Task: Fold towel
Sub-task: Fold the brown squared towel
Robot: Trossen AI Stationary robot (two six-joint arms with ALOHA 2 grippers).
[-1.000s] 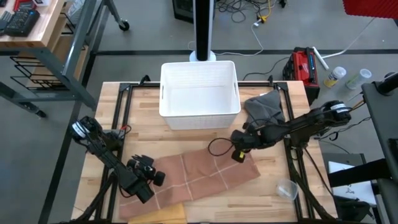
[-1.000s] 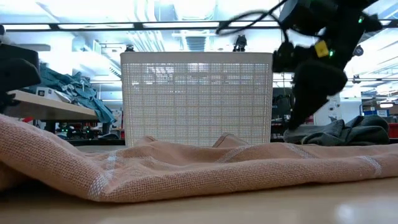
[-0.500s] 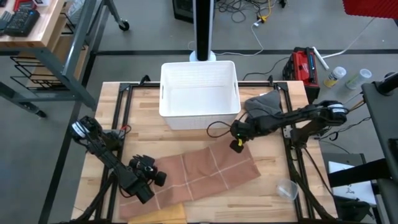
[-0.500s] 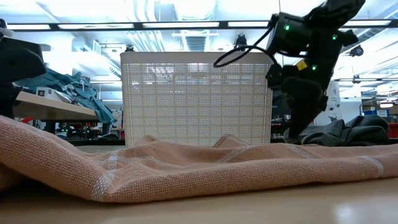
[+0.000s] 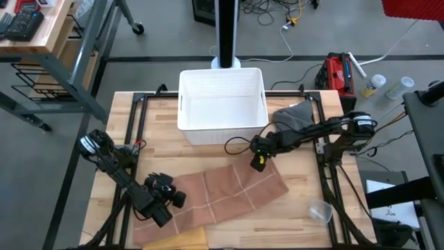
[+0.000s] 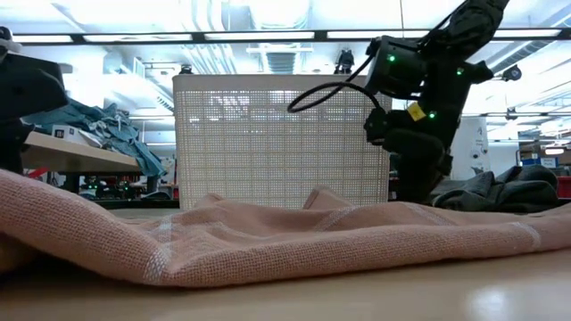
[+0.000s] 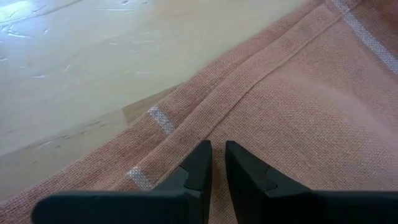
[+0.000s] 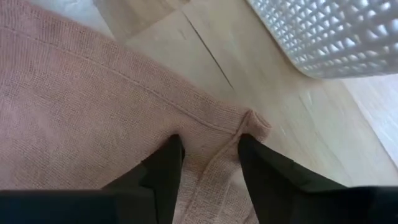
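Right pincer (image 8: 208, 158) astride towel (image 8: 81, 118) corner, clear only at wrist.

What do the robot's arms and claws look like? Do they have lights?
Both arms are black and jointed. The right arm has a looping black cable, a yellow tag and little green lights near its wrist. Each claw, left claw and right claw, has two dark, flat fingers.

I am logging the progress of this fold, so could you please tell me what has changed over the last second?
The right gripper has shifted slightly left and down to the towel's far edge; its fingers straddle a small pinch of cloth. The left gripper, slightly open at the towel's near-left part, the white basket and the grey cloth stayed put.
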